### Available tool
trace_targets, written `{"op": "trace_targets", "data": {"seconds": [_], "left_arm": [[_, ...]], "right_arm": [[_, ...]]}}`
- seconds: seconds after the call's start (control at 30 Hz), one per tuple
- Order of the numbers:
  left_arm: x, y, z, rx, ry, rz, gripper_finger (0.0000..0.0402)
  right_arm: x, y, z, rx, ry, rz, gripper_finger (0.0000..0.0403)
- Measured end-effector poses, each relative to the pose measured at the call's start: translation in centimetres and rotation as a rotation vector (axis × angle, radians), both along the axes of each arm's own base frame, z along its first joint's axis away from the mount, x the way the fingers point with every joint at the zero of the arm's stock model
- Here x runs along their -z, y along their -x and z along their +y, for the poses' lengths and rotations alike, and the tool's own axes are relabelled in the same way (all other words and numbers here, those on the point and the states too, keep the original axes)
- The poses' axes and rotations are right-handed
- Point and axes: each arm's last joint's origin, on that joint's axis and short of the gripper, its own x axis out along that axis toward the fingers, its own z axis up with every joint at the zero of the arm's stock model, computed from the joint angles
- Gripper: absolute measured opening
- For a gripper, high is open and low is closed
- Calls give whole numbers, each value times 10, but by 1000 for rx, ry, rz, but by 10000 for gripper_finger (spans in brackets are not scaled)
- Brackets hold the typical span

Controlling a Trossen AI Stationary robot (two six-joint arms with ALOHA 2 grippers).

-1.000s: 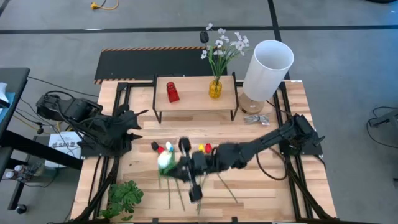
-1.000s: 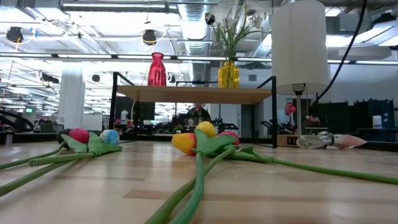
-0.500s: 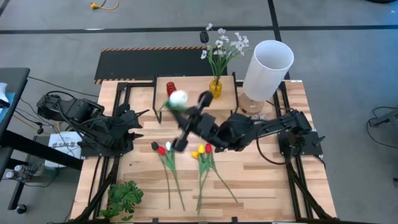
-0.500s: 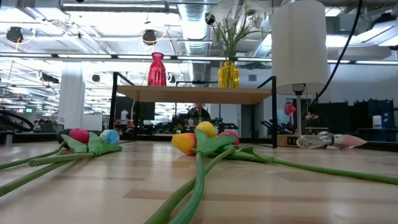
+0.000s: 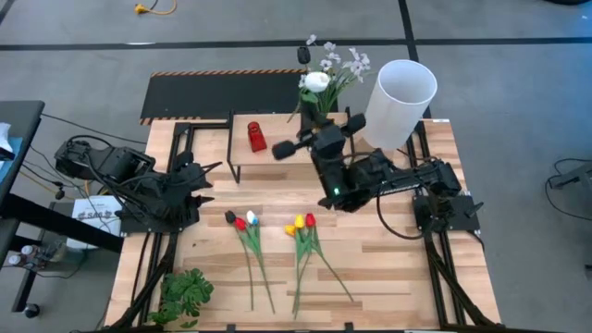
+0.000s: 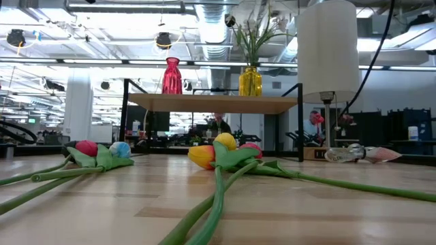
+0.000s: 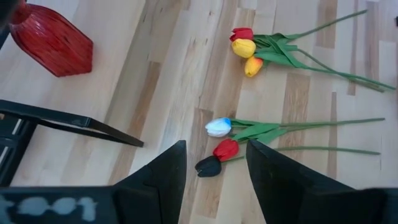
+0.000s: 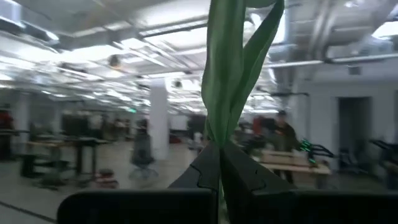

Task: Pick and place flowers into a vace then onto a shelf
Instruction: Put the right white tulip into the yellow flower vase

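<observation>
My right gripper is raised over the light-wood shelf and shut on a white-headed tulip, which stands upright. The arm hides the yellow vase in the high view; in the low view the yellow vase stands on the shelf with the white blossom spray in it. A red vase stands on the shelf's left part. Two groups of tulips lie flat on the table. My left gripper waits open at the table's left side. My right gripper holds the tulip by its green stem and leaves, pinched between the two shut fingers. The fingers come level from the table's near side and lie across the stem. The tulip is lifted clear and upright, head up; the stem below the fingers is hidden.
A white lamp stands at the shelf's right end, close to my right arm. A black panel with a striped edge lies beyond the shelf. A leafy sprig lies at the near left corner. Crumpled wrapping lies by the lamp's base.
My right gripper has risen from the table's near middle with the white tulip and swung toward the far edge, ending over the shelf by the yellow vase. The tulip has been lifted clear and turned from slanting to upright. The other tulips have stayed put.
</observation>
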Motion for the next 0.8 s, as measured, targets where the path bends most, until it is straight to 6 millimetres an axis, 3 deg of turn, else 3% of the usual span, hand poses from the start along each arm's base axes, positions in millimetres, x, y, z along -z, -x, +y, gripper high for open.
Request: {"op": "trace_targets", "data": {"seconds": [0.27, 0.47, 0.63, 0.8], "left_arm": [[0, 0, 0, 0, 0, -1, 158], [0, 0, 0, -1, 0, -1, 158], [0, 0, 0, -6, 4, -3, 158], [0, -1, 0, -10, 6, -2, 158]], "right_arm": [[28, -10, -10, 97, -123, 108, 0], [66, -18, -5, 123, -220, 152, 0], [84, -18, 2, 120, -261, 158, 0], [93, -22, -18, 180, -282, 160, 0]]}}
